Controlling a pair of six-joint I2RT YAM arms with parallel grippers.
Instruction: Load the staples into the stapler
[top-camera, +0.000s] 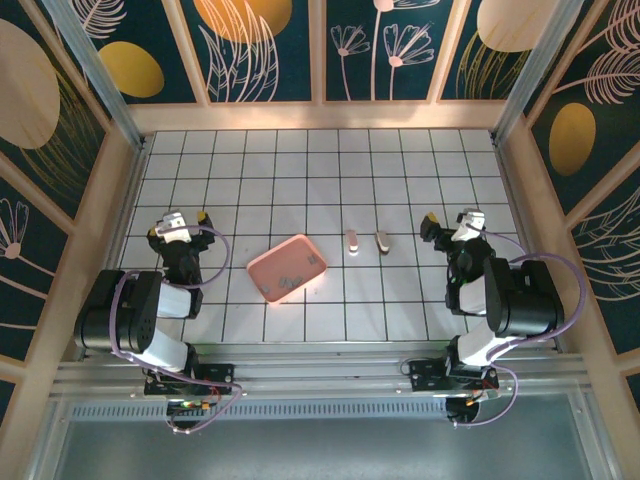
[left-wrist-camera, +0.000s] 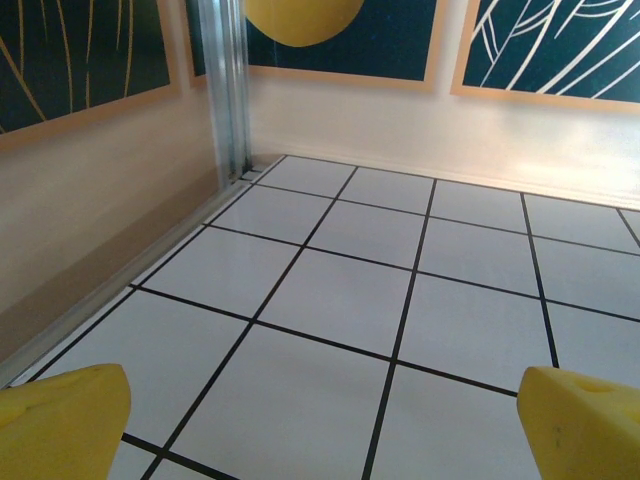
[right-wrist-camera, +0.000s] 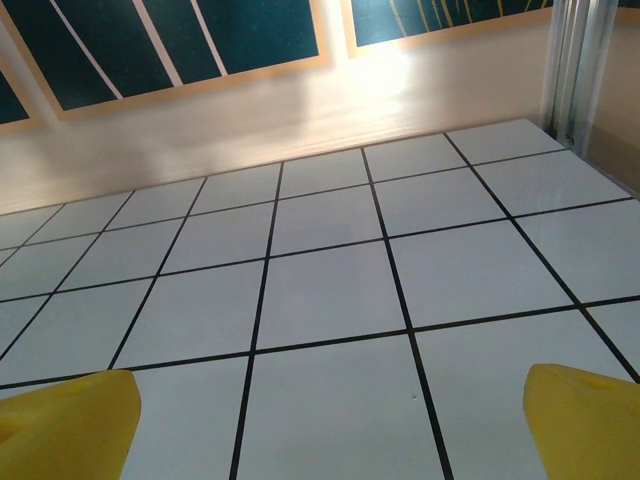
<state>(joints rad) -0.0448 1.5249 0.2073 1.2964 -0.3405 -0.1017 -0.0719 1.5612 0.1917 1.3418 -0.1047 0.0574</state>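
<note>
The left claw (left-wrist-camera: 322, 425) is wide open, its yellow fingertips (left-wrist-camera: 62, 420) spread over bare tile, well left of the pink tray (top-camera: 258, 268). The right claw (right-wrist-camera: 330, 425) gapes open too, well right of the tray. The stapler (top-camera: 351, 241) lies on the desk (top-camera: 300, 170) near the tray's right side, with a greyer oblong piece (top-camera: 382, 241) just beyond it. The staples (top-camera: 291, 279) show as dark specks inside the tray.

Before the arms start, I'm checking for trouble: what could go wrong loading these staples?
1. The staples are tiny slivers lying in the pink tray; the open left gripper may miss or scatter them.
2. The stapler lies loose on the tiles beside a similar oblong piece; a nudge could slide it away.
</note>
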